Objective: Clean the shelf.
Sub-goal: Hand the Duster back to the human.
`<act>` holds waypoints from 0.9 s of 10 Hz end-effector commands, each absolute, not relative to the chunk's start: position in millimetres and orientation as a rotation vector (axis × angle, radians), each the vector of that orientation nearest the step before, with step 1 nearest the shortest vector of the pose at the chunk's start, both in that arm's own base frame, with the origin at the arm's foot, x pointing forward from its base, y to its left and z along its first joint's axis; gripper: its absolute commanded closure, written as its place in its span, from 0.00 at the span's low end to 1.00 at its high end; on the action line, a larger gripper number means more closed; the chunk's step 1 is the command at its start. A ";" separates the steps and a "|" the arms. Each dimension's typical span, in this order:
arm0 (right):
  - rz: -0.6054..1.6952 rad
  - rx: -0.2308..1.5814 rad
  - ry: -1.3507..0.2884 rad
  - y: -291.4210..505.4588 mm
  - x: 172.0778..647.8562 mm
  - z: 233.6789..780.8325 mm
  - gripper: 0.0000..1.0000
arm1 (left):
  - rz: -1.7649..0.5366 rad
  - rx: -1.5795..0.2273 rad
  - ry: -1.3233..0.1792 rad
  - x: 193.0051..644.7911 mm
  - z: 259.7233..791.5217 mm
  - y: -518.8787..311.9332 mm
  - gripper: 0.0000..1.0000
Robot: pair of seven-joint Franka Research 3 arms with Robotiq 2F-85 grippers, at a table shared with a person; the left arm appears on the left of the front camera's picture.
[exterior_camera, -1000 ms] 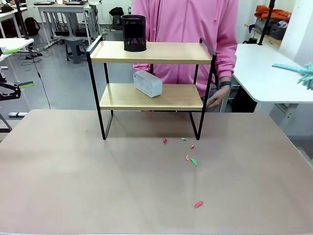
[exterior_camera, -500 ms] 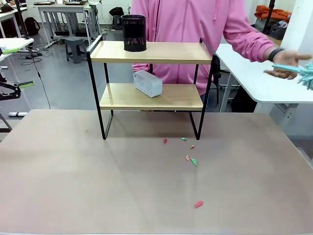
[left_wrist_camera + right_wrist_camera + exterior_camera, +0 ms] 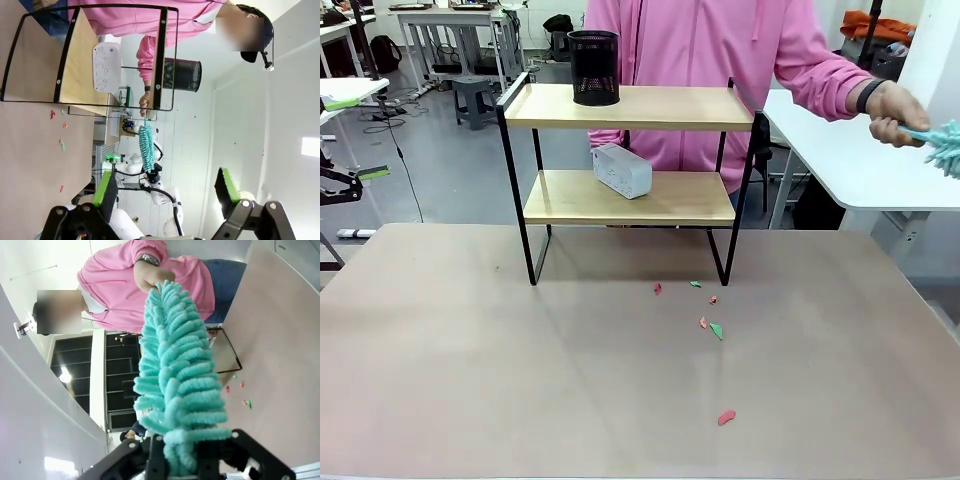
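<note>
The shelf [image 3: 630, 107] stands at the far middle of the table, a black mesh cup [image 3: 593, 67] on its top board and a white box-shaped device [image 3: 621, 171] on the lower one. In the left wrist view the shelf [image 3: 80, 55] lies sideways, and my left gripper [image 3: 166, 190] is open and holds nothing, far from it. My right gripper [image 3: 185, 460] is shut on the fluffy end of a teal duster [image 3: 175, 385]. The duster [image 3: 945, 147] pokes in at the right edge. The person's hand [image 3: 890, 108] grips its handle.
Small red and green paper scraps [image 3: 716, 330] lie on the brown table [image 3: 520, 370] in front of the shelf's right legs. A white side table [image 3: 850, 150] stands at the right behind it. The person in pink stands just behind the shelf.
The person's hand left the shelf's right side, swung out to the right, and now closes on the duster's handle. Shelf, cup and device have not moved.
</note>
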State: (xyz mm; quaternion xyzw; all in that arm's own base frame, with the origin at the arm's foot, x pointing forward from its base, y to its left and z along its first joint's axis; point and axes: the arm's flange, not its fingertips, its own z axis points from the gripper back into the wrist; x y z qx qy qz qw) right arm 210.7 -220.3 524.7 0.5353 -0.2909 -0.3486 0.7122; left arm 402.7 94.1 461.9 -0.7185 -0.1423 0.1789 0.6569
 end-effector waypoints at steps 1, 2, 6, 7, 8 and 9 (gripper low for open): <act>-0.788 1.182 -0.647 -221.3 207.8 525.0 1.00 | 0.393 -1.630 -0.310 401.8 464.7 95.7 0.00; -0.788 1.182 -0.647 -221.3 207.8 525.0 1.00 | 0.393 -1.630 -0.310 401.8 464.7 95.7 0.00; -0.775 1.201 -0.637 -222.2 210.2 525.2 0.00 | 0.393 -1.630 -0.310 401.8 464.7 95.7 0.00; -0.765 1.218 -0.633 -222.3 209.5 525.2 0.00 | 0.393 -1.630 -0.310 401.8 464.7 95.7 0.00; -0.751 1.224 -0.614 -220.5 209.1 524.6 0.00 | 0.393 -1.630 -0.310 401.8 464.7 95.7 0.00; -0.706 1.247 -0.574 -214.0 209.1 526.0 0.07 | 0.393 -1.630 -0.310 401.8 464.7 95.7 0.00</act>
